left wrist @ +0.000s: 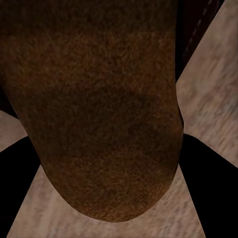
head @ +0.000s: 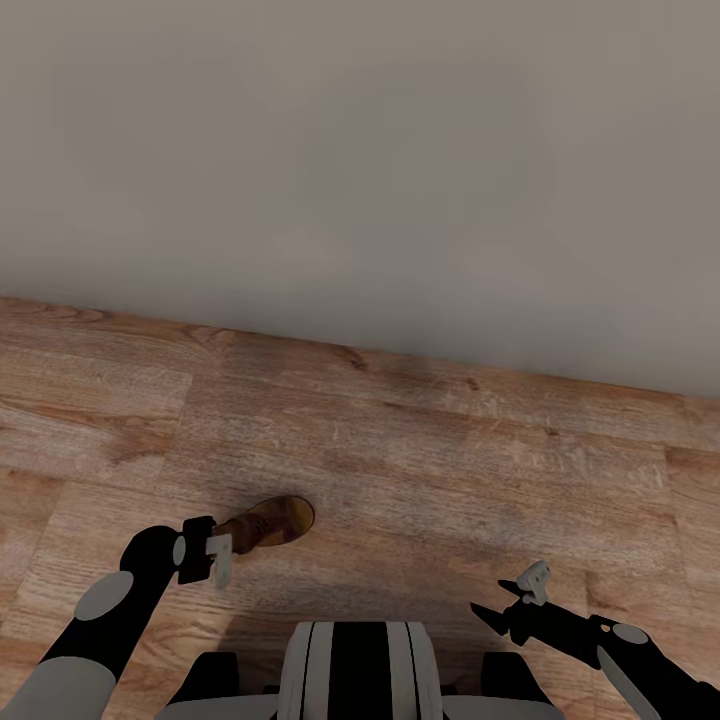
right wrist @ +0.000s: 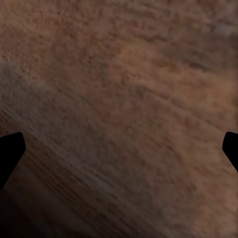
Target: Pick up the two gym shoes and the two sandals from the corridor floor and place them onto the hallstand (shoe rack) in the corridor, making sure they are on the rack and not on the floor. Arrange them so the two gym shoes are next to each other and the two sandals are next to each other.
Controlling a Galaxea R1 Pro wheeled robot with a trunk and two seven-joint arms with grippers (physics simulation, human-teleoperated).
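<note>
Your left hand grips 1 gym shoe above the floor; right hand hangs released. Racking seems undone.

One brown leather gym shoe sits clamped between the fingers of the left gripper, toe pointing away from the wrist, above the light brown wood-plank corridor floor. In the left wrist view its suede-like brown surface lies right against the camera, rounded end outward.
</note>
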